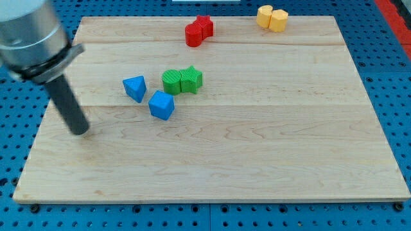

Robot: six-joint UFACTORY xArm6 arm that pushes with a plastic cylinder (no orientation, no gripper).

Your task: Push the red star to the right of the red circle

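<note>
The red circle (193, 35) sits near the board's top edge, left of centre. The red star (205, 25) touches it on its upper right side. My tip (79, 131) rests on the board at the view's left, far below and left of both red blocks. It touches no block; the nearest is the blue triangle (135, 88), up and to its right.
A blue cube (161, 104) lies just right of and below the blue triangle. A green circle (172, 82) and green star (191, 79) touch each other mid-board. Two yellow blocks (272, 17) sit together at the top right edge of the wooden board (257, 147).
</note>
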